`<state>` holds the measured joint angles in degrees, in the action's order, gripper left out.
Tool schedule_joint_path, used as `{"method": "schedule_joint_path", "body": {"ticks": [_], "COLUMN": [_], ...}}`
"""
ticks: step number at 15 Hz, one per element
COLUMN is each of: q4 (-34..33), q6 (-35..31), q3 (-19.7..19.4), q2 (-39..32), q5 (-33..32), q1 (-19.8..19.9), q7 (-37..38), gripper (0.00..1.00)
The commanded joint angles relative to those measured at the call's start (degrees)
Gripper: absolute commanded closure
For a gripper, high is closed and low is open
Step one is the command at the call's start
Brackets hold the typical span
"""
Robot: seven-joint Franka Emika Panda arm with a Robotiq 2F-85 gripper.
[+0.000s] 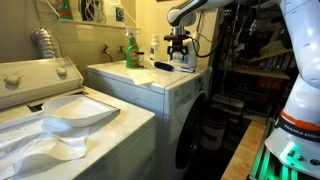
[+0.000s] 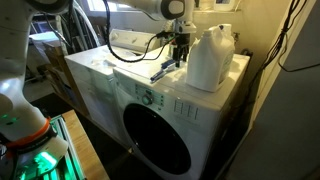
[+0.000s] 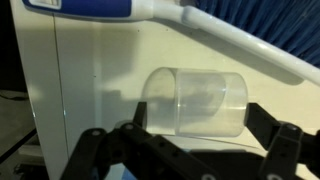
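Observation:
A clear plastic cup lies on its side on the white top of a front-loading machine. My gripper is open, with one black finger at each end of the cup, close to it or just touching. In both exterior views the gripper hangs low over the machine top. A brush with a white and blue handle and blue bristles lies just beyond the cup. The brush also shows in an exterior view.
A large white jug stands right beside the gripper. A green spray bottle and a small white bottle stand at the back. Another machine top with white cloth is nearby. The machine's round door faces front.

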<state>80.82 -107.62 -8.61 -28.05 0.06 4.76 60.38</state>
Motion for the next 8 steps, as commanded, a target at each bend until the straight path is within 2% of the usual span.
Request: {"method": "schedule_joint_path", "body": {"ticks": [1,2,4,5,8], "q4": [-0.9,-0.9,-0.7,-0.7,-0.5], "q6": [1.9,1.7,1.4,1.4,1.3], "q3": [-0.6,-0.7,-0.7,-0.6,-0.8], "q2": [-0.2,-0.3,-0.2,-0.1,0.2], "q5": [-0.8,-0.9,-1.1,-1.0,-1.6], "q1": [-0.5,-0.6,-0.7,-0.7,-1.0], "q7": [-0.1,-0.1,0.0,-0.1,0.1], "gripper": [0.0,0.01,0.12,0.27,0.43]}}
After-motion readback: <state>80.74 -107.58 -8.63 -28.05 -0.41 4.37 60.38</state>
